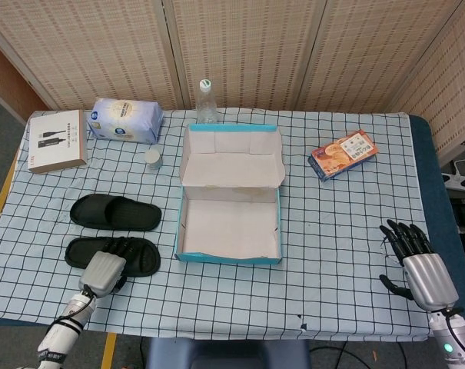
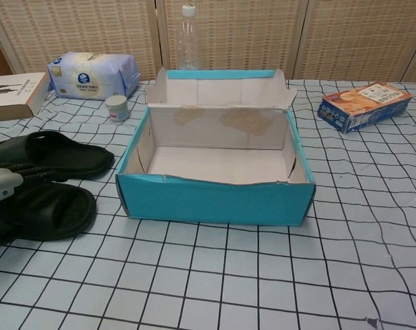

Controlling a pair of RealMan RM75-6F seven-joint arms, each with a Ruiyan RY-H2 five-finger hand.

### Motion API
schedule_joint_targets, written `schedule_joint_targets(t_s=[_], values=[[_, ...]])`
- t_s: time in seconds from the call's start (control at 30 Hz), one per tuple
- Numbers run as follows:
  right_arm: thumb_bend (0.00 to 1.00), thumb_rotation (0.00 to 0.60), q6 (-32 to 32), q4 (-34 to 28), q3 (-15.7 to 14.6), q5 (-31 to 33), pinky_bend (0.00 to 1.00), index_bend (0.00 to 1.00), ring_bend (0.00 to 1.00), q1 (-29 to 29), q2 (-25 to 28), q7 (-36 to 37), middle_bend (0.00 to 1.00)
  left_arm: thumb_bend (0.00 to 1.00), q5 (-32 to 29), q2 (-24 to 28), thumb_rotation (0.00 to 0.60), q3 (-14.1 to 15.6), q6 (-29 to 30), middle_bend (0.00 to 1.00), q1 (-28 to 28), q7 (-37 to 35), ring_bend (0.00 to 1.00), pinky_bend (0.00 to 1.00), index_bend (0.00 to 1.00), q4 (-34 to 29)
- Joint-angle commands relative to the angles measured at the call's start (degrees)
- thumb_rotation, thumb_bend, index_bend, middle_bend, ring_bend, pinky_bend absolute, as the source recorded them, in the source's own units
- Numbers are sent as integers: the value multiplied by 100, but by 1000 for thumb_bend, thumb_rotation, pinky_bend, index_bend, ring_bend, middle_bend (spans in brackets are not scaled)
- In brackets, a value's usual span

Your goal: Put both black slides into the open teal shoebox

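Two black slides lie side by side left of the open teal shoebox (image 1: pixel 229 260), which has nothing inside. The far slide (image 1: pixel 115 212) lies untouched. My left hand (image 1: pixel 105 269) has come over the near slide (image 1: pixel 144 257), its fingers (image 1: pixel 121 246) stretched out across the strap; no grip shows. In the chest view the left hand (image 2: pixel 1 184) enters at the left edge above the near slide (image 2: pixel 49 212), with the far slide (image 2: pixel 56 155) behind it and the shoebox (image 2: pixel 214 201) in the centre. My right hand (image 1: pixel 416 265) rests at the table's right edge, fingers apart, holding nothing.
Along the back stand a clear bottle (image 1: pixel 206 100), a pack of tissues (image 1: pixel 127 120), a brown flat box (image 1: pixel 58 140) and a small jar (image 1: pixel 152 158). A snack box (image 1: pixel 343 154) lies at the back right. The checked cloth covers the table.
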Motion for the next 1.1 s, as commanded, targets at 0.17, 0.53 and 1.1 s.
schedule_joint_targets(t_s=[0.17, 0.53, 1.1], values=[[151, 600, 8, -5, -1, 2, 0, 0, 0, -6, 9, 4, 0, 396, -348, -110, 600, 39, 130, 0, -65, 243, 0, 176, 0, 114], [151, 600, 31, -21, -1, 2, 0, 0, 0, -20, 12, -18, 0, 399, -440, -178, 600, 158, 62, 313, -155, 5, 255, 351, 212, 364], [151, 600, 17, -38, -42, -75, 0, 0, 0, -17, -15, -94, 0, 478, 582, 501, 600, 275, 1142, 657, 147, -558, 536, 456, 492, -145]])
